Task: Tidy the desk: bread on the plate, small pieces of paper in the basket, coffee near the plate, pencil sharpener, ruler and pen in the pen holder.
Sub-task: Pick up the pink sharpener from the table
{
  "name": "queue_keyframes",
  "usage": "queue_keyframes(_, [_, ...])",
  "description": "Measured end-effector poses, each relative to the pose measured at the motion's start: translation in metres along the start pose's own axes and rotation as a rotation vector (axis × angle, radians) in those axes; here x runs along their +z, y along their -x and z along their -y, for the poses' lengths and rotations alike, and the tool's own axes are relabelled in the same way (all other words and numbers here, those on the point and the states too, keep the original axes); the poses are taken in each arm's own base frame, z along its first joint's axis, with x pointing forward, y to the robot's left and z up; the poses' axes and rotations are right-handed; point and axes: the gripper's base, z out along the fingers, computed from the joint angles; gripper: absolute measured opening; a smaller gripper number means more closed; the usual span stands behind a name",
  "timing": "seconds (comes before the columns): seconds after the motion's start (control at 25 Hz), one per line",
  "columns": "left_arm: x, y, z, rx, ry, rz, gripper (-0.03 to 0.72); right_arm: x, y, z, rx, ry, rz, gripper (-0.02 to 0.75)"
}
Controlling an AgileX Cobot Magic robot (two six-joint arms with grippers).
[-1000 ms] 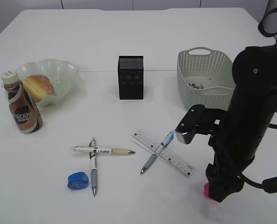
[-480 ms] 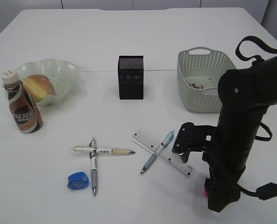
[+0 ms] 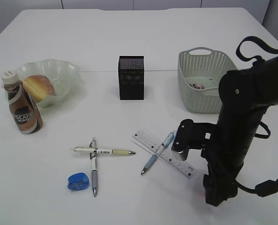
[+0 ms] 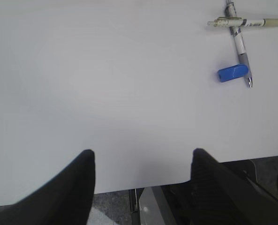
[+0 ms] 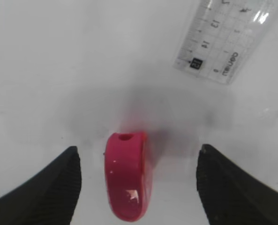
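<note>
Jaws of the right gripper stand open, straddling a small red plastic pencil sharpener on the white counter, untouched. Just beyond lies a clear plastic ruler, crossed by a blue pen. Left gripper jaws also stand open, empty, over bare counter at its near edge, where grey floor shows. A blue pencil sharpener sits beside two crossed pens. Farther off stands a black square pen holder.

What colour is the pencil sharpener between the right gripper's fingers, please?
The pencil sharpener is pinkish red, clearest in the right wrist view.
</note>
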Motion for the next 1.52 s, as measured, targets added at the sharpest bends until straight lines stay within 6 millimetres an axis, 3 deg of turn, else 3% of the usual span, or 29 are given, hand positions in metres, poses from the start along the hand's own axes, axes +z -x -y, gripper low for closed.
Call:
queue_keyframes(0.44, [0.0, 0.0, 0.0, 0.0, 0.0, 0.0, 0.458, 0.0, 0.001, 0.001, -0.005, -0.015, 0.007, 0.417])
queue_keyframes(1.28, [0.0, 0.0, 0.0, 0.0, 0.0, 0.0, 0.458, 0.0, -0.001, 0.002, -0.014, -0.017, -0.013, 0.409])
queue_keyframes(1.52, [0.0, 0.0, 0.0, 0.0, 0.0, 0.0, 0.458, 0.011, -0.002, 0.002, -0.003, 0.013, -0.042, 0.409])
